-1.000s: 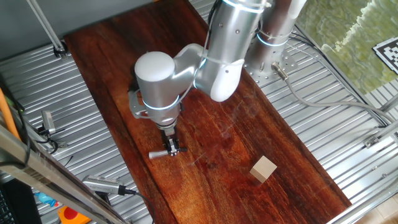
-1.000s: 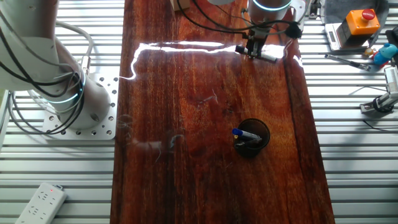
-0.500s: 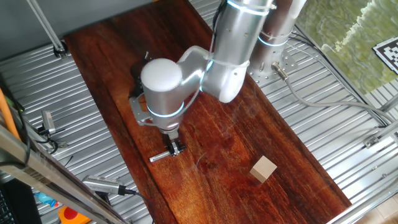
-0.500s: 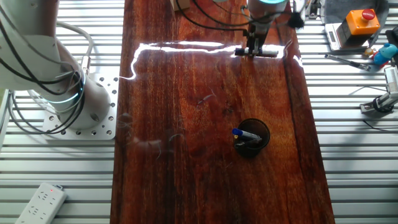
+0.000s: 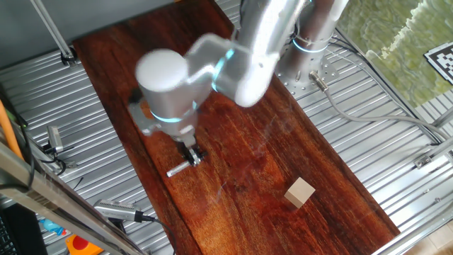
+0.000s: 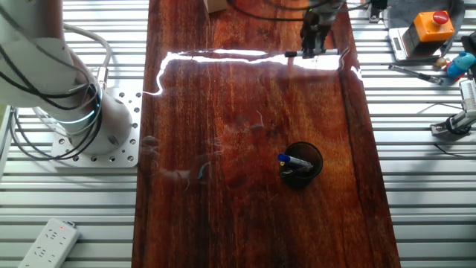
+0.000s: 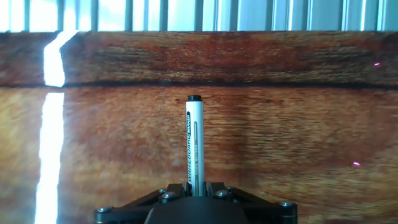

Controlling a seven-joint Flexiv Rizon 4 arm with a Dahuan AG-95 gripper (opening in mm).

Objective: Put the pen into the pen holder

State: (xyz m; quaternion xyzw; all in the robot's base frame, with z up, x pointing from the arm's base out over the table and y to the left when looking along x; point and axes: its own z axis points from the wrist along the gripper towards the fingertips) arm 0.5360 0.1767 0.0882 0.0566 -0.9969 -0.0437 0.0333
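Note:
My gripper [image 5: 191, 156] is shut on the white pen [image 5: 178, 169], which sticks out sideways from the jaws, level with the wooden table [image 5: 269, 149]. In the hand view the pen [image 7: 195, 143] points straight away from the gripper [image 7: 195, 190], black tip at the far end and dark print on the barrel. In the other fixed view the gripper [image 6: 309, 49] is at the far end of the table. The black round pen holder [image 6: 301, 165] stands well away from it, nearer the camera, with a blue-capped pen [image 6: 294, 159] inside.
A tan wooden cube [image 5: 300, 192] sits on the table to the right of the gripper. The table's edge and ribbed metal surround [image 7: 205, 14] lie just beyond the pen tip. Tools lie on the metal [image 5: 120, 210] by the table's left side.
The arm has risen in one fixed view, carrying the pen with it. In the other fixed view the gripper has shifted toward the far edge. The arm is motion-blurred now.

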